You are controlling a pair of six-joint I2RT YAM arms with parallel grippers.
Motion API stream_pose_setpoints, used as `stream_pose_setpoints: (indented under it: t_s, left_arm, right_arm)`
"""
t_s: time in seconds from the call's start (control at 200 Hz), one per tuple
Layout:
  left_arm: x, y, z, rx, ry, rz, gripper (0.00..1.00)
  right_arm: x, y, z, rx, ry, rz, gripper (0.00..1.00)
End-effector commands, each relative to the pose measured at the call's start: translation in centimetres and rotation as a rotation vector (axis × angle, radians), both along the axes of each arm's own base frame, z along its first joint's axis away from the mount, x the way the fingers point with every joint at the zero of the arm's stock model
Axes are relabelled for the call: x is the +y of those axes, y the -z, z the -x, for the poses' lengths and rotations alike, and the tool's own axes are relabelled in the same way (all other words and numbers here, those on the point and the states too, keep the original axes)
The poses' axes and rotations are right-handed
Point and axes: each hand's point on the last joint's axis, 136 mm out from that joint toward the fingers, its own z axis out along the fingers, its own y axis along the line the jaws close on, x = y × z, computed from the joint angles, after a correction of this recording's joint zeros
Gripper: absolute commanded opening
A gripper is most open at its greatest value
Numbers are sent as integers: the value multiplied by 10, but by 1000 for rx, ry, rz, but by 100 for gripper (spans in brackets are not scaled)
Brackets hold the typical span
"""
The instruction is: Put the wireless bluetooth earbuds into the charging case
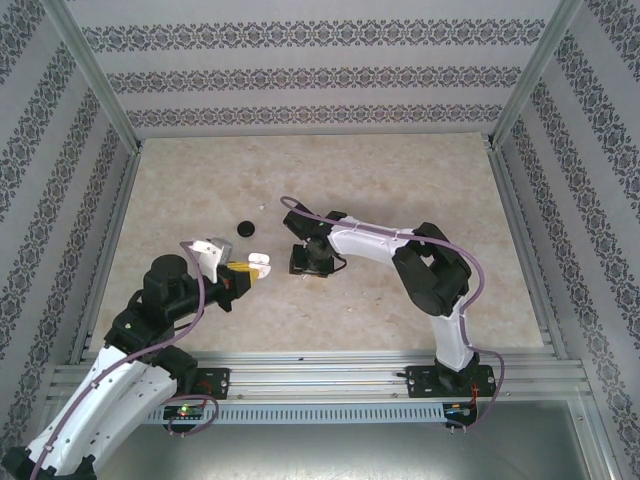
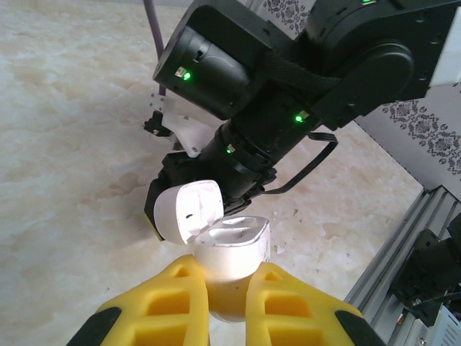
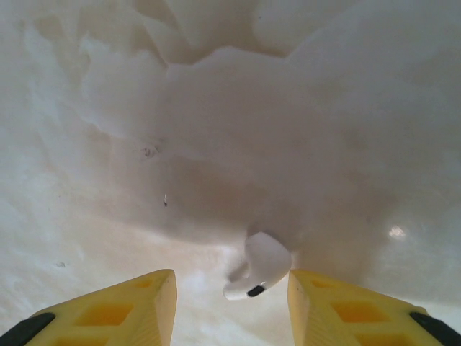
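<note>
Landmark: charging case (image 2: pixel 232 256), apparently held clear of the table (image 1: pixel 400 170) by the left gripper (image 2: pixel 227 277) and clamped at the lower body between both yellow fingers (image 2: pixel 169 303). Lid (image 2: pixel 189 209) hinged back, mouth up and exposed. Judged a presentation pose, leaving the sockets free for loading from above.

Just beyond the case, on its lid side: right gripper (image 3: pixel 230 280), pointed down at the table, jaws apart, nothing gripped. Between those jaws, lying on the table: one white earbud (image 3: pixel 261 261), touching neither finger. Judged step: straddle before pinch, with clearance on one side only for self-centring on closure.

Near the case, on the side away from the arm bases: round black puck (image 1: pixel 243 228), not part of the load.

Materials:
- Case: smooth glossy white plastic, rounded pebble form, recessed top.
- Earbud: same gloss, bulbous head, short stem, one dark oval patch. Small and slick, so likely to rotate or slip under pinch.
- Fingers: yellow moulded plastic, open-celled, blunt wedge tips.
- Table: pale marble-pattern surface, low contrast against white parts.

Close slowly. Verify hold before any lift toward the case.
</note>
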Motion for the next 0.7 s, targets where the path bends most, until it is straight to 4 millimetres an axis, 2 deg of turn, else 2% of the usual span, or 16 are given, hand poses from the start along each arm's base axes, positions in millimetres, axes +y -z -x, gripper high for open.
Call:
stream_pose_setpoints:
  t_s: [0.0, 0.28, 0.515, 0.694]
  left_arm:
    - [4, 6, 4, -5, -1, -24, 0]
    - [5, 7, 3, -10, 0, -36, 0]
    - [4, 10, 1, -6, 4, -44, 0]
    - [4, 11, 0, -5, 4, -47, 1]
  right_arm:
    - [8, 1, 0, 13, 1, 6, 44]
    - [9, 5, -3, 14, -36, 44, 40]
    - [5, 12, 2, 49, -133, 129, 38]
    - [5, 5, -1, 23, -246, 198, 38]
